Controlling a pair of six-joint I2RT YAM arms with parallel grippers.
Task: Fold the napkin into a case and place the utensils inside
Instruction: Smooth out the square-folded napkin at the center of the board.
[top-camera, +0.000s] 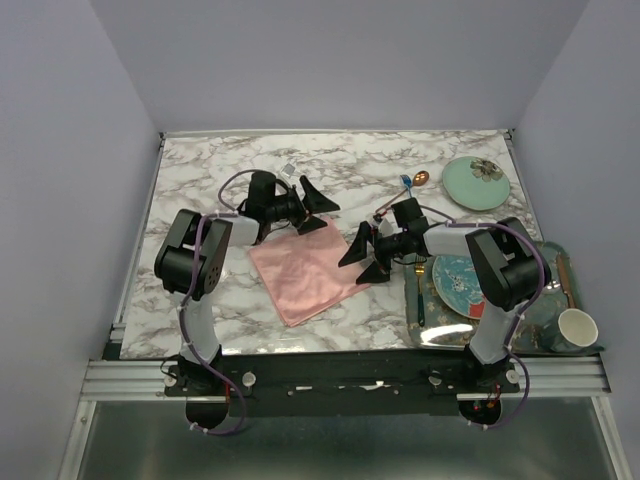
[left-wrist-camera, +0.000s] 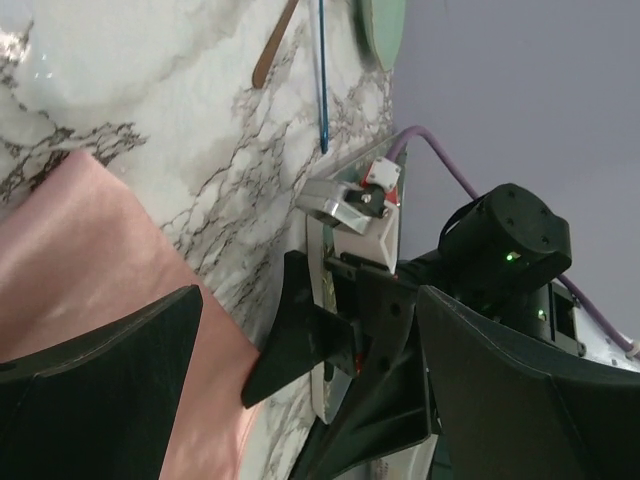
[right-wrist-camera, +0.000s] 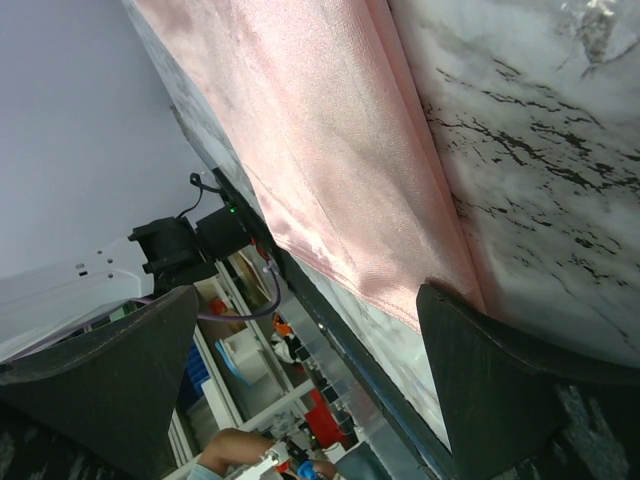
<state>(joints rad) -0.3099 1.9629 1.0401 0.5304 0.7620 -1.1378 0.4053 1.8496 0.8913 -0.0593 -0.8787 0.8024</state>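
Note:
The pink satin napkin (top-camera: 305, 268) lies folded flat on the marble table, with layered edges showing in the right wrist view (right-wrist-camera: 330, 130). My left gripper (top-camera: 318, 208) is open and empty, hovering at the napkin's far edge. My right gripper (top-camera: 363, 257) is open and empty at the napkin's right edge; one of its fingers (right-wrist-camera: 520, 370) sits by the cloth's corner. The copper spoon (top-camera: 420, 180) and the small blue fork (top-camera: 407, 182) lie side by side at the back right, and both handles show in the left wrist view, the spoon's (left-wrist-camera: 272, 50) beside the fork's (left-wrist-camera: 322, 70).
A pale green dish (top-camera: 476, 182) sits at the back right. A tray (top-camera: 548, 330) at the right holds a patterned plate (top-camera: 460, 285), a white cup (top-camera: 577, 328) and a gold-headed fork with a teal handle (top-camera: 419, 290). The walls are lilac.

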